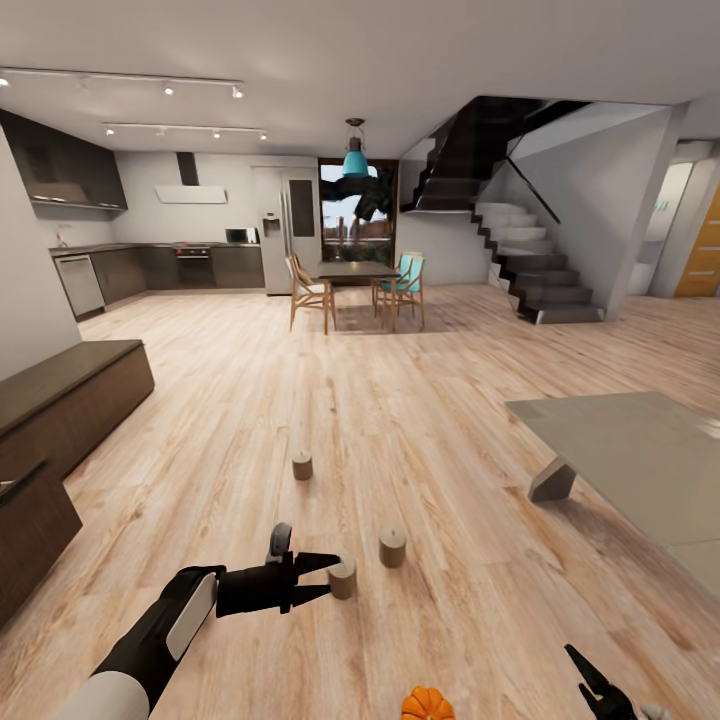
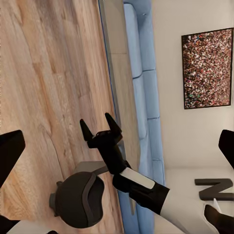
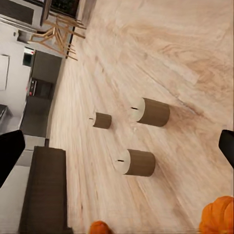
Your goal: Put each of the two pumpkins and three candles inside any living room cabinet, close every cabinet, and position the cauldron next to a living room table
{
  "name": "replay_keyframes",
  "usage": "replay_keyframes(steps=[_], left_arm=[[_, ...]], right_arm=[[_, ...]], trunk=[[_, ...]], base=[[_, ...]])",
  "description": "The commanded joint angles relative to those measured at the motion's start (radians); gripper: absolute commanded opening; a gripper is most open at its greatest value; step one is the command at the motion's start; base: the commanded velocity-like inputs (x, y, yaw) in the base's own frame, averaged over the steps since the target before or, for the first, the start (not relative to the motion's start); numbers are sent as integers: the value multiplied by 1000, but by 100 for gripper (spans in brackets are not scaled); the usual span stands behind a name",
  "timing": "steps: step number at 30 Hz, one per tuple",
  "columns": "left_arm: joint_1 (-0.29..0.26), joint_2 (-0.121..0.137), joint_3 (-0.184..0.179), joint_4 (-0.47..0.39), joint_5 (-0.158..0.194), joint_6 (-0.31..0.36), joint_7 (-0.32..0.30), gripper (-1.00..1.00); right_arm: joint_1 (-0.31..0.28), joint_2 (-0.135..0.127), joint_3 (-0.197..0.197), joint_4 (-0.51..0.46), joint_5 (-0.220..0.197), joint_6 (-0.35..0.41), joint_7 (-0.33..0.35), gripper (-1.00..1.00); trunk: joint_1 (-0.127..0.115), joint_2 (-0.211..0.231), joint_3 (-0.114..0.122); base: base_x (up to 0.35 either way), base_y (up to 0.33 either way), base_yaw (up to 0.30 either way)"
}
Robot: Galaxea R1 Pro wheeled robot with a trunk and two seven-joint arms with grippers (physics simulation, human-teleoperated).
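My left hand (image 1: 322,578) is open, empty, in the air above the floor. Candle looks stiff, light; I'd pinch its round sides. Right hand (image 1: 592,685) open, empty.

The floor (image 1: 400,400) is pale grained wood with a soft sheen. The candles (image 3: 152,112) look matt brown, the cabinet (image 1: 70,385) dark matt wood, the table (image 1: 640,450) smooth grey.

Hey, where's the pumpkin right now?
In the head view, one pumpkin sits on the wood floor at the bottom edge, between the two arms, just nearer than the closest candle.
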Motion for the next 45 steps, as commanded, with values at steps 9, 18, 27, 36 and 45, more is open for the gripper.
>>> replay_keyframes(steps=[9, 18, 27, 36, 45], left_arm=[[-1, 2, -1, 0, 4, 4, -2, 100], [-1, 2, 0, -1, 5, 4, -3, 100], [-1, 2, 1, -1, 5, 4, -3, 100], [-1, 2, 1, -1, 5, 4, -3, 100], [-1, 4, 1, -3, 6, 4, -4, 100]], right_arm=[[-3, 12, 133, -112, 88, 12, -303, 100], [-13, 47, 135, -249, 124, 19, -582, 100], [-142, 172, 151, -279, 318, 56, -846, 100], [-207, 260, 155, -272, 466, 108, -991, 100], [-210, 266, 155, -271, 488, 133, -999, 100]], trunk=[[0, 0, -1], [27, -49, -23], [61, -112, -51], [96, -175, -79], [110, -198, -112]], base=[[2, 39, 0], [0, 1, 0], [0, 0, 0], [0, 0, 0], [0, 0, 0]])
